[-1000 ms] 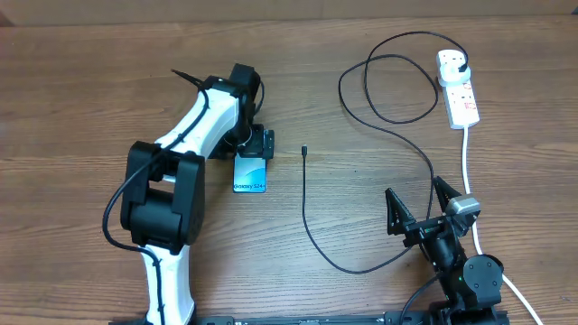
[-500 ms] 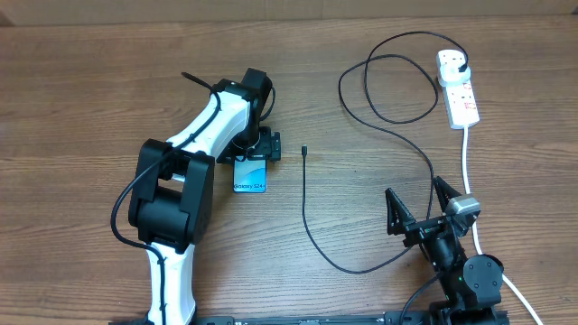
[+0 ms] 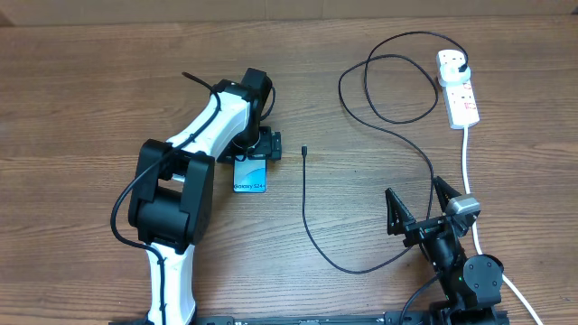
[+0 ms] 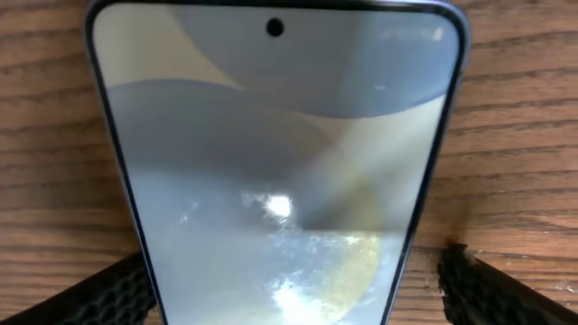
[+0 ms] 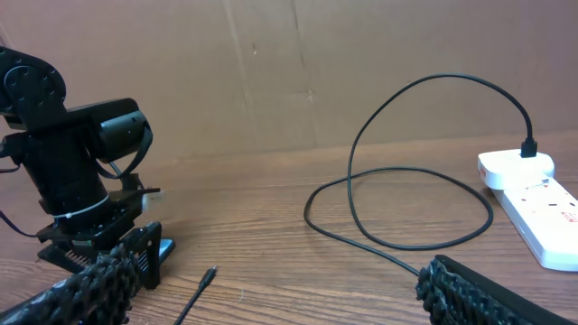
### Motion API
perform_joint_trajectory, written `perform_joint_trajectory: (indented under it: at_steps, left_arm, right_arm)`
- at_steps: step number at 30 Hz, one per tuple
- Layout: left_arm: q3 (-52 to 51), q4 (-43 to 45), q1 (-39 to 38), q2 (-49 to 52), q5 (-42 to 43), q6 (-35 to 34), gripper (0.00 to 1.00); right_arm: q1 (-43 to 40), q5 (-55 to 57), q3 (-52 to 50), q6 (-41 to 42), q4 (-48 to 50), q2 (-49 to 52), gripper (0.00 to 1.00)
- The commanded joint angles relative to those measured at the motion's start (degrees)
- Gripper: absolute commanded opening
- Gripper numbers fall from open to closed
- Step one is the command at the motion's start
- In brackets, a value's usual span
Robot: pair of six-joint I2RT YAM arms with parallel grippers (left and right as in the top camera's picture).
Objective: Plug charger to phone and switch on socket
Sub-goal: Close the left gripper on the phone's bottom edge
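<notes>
White left arm [image 3: 203, 126] arches over the phone [image 3: 250, 177] — left pincer [image 4: 293, 293] splayed astride it; right pincer [image 3: 415, 188] gapes.

Quick rundown of your wooden table [image 3: 90, 81] and what's lying on it. The phone [image 3: 250, 176] sits flat, screen up, a little toward 9 o'clock from the middle, with its text end pointing at 6. The charger [image 3: 307, 217] is a thin black cable. Its connector tip [image 3: 305, 151] lies near the phone on the 3 o'clock side, not touching it. From there the cable runs down toward 6, curves back up and loops around at 1 o'clock. Its plug [image 3: 463, 65] is seated in the socket [image 3: 459, 90], which lies up at 2 o'clock. The socket's thick white lead [image 3: 467, 158] trails toward 5 o'clock.
</notes>
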Motion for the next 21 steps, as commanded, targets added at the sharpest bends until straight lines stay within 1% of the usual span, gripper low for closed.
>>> perform_joint_trajectory:
  at_steps: [1,3,4,7,21]
  left_arm:
    - [-1.5,1.1,-0.3,2.1,-2.2,0.9,0.91]
    - [-1.5,1.2,-0.3,2.1,-2.2,0.9,0.88]
    - [-1.5,1.2,-0.3,2.1,-2.2,0.9,0.85]
    - [-1.5,1.2,-0.3,2.1,-2.2,0.9,0.81]
    - [-1.5,1.2,-0.3,2.1,-2.3,0.9,0.72]
  right_arm:
    - [0.2,0.0,-0.6,0.1,0.2,-0.6,1.0]
    - [0.2,0.0,-0.6,0.1,0.2,-0.6,1.0]
    - [0.2,0.0,-0.6,0.1,0.2,-0.6,1.0]
    - [0.2,0.0,-0.6,0.1,0.2,-0.6,1.0]
    - [0.2,0.0,-0.6,0.1,0.2,-0.6,1.0]
